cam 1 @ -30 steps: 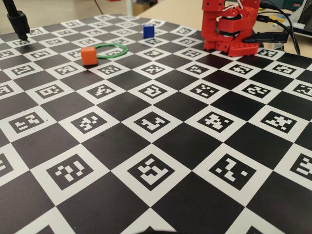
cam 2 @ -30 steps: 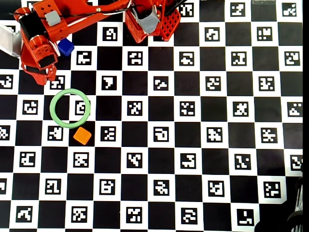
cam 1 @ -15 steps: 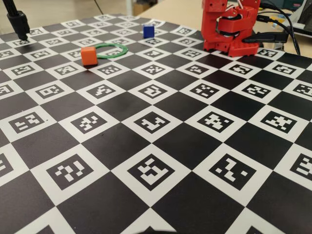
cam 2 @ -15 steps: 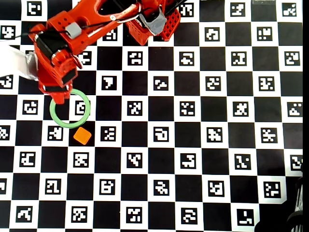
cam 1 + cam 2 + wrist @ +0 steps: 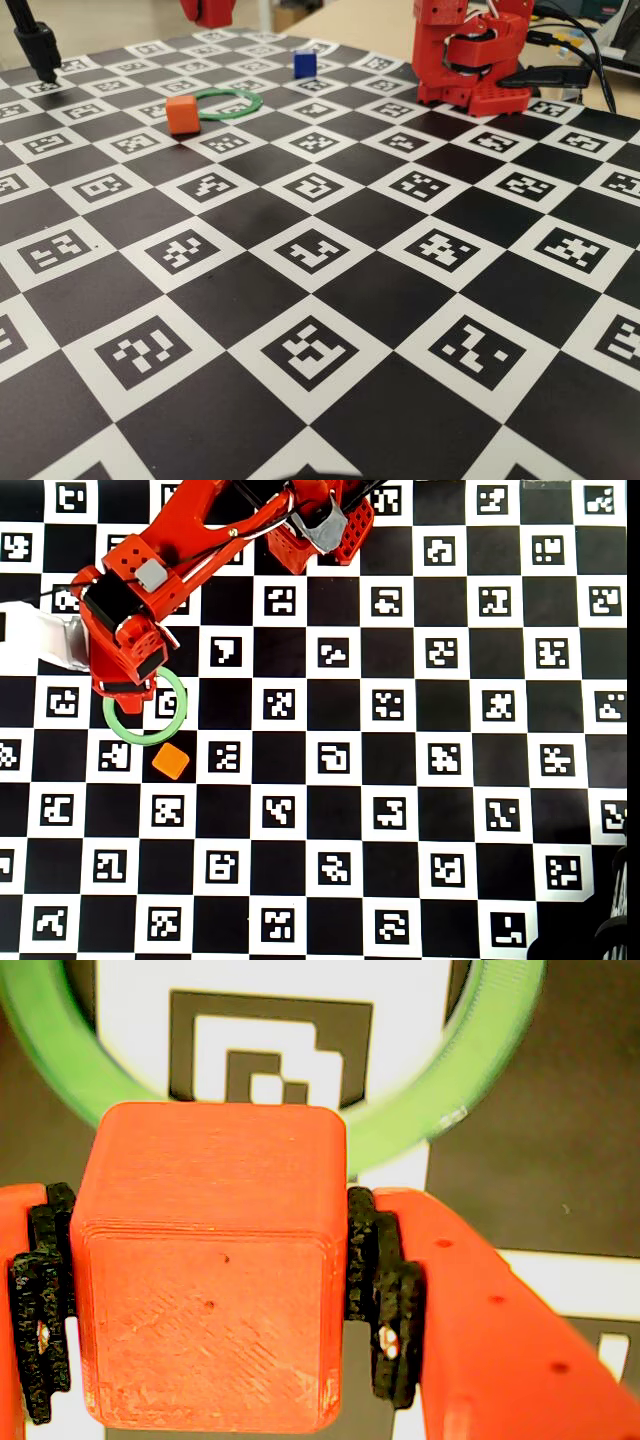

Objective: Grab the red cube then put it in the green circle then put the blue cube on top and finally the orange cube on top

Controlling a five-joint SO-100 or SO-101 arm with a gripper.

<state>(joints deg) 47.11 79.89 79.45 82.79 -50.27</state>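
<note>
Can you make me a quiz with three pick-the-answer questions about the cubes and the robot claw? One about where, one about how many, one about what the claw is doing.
1. Where is the orange cube?
A) inside the green circle
B) on the board, just outside the circle
C) in the gripper

2. How many cubes sit on the board in the fixed view?
A) one
B) three
C) two

3. The gripper is:
A) shut on the red cube
B) open and empty
C) shut on nothing

Answers:
1 B: the overhead view shows it beside the ring.
2 C: only the orange cube and the blue cube.
3 A: in the wrist view both fingers press its sides.
</note>
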